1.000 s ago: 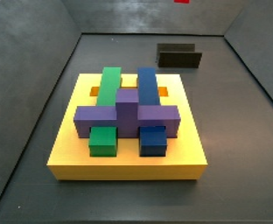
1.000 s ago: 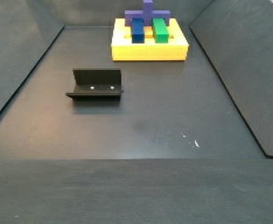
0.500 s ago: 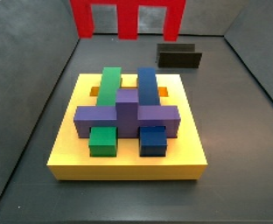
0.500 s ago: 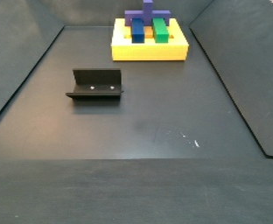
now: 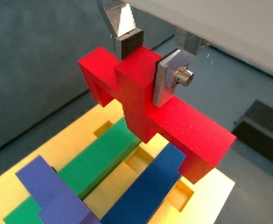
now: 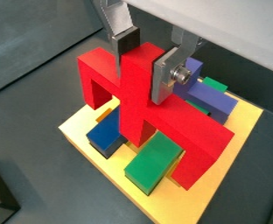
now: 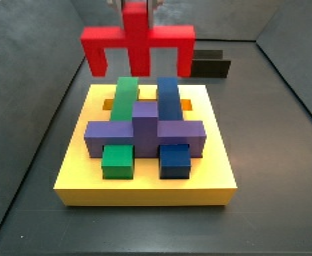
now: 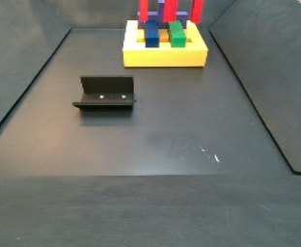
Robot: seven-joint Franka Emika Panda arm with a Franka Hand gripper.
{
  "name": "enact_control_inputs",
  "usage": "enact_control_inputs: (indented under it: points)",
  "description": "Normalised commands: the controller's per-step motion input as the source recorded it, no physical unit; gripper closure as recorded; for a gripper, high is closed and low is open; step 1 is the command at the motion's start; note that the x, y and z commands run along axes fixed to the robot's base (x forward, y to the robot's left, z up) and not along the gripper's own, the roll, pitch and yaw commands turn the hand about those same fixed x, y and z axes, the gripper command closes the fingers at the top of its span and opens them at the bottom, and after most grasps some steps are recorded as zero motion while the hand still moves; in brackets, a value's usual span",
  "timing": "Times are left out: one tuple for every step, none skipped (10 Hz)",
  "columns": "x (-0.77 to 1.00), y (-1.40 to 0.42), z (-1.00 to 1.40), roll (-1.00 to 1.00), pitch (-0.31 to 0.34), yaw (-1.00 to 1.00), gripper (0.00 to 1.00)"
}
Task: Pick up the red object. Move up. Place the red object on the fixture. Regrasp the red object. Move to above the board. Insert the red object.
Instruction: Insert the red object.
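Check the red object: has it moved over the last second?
Yes. The red object, held in the gripper, has come down into view and now hangs above the board's far edge; the fixture sits unchanged.

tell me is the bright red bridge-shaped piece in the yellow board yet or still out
Out: the red piece hangs above the yellow board, clamped by the gripper.

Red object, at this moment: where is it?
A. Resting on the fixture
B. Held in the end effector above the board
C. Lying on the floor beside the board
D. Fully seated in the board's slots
B. The end effector has its fingers closed on the raised centre tab of the red object, which hangs legs-down over the board, clear of the green and blue blocks; the fixture stands bare.
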Motion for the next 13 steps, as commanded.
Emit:
enact_control_inputs:
  points:
    - [0.1,0.0,-0.25,-0.14,-0.051,0.0,1.0]
    - [0.35,-0.12,-0.13,-0.02,0.0,0.0,1.0]
    - [0.24,-0.09,-0.17,0.0,0.0,0.0,1.0]
    - [0.0,0.0,-0.25,0.0,-0.006,0.02,1.0]
    - [0.02,0.0,-0.3,0.0,-0.007,0.03,1.0]
    - [0.0,0.0,-0.26,0.0,-0.013,0.0,1.0]
    - [0.0,0.0,-0.26,0.0,0.0,0.0,1.0]
    - [0.08,0.0,-0.17,0.0,0.0,0.02,1.0]
    - [0.19,0.0,-0.11,0.0,0.0,0.06,1.0]
    - [0.16,-0.02,-0.11,0.0,0.0,0.02,1.0]
    - [0.0,0.0,-0.31,0.0,-0.003,0.03,1.0]
    - [0.0,0.0,-0.41,0.0,-0.019,0.03,1.0]
    - [0.0,0.0,-0.4,0.0,-0.011,0.01,1.0]
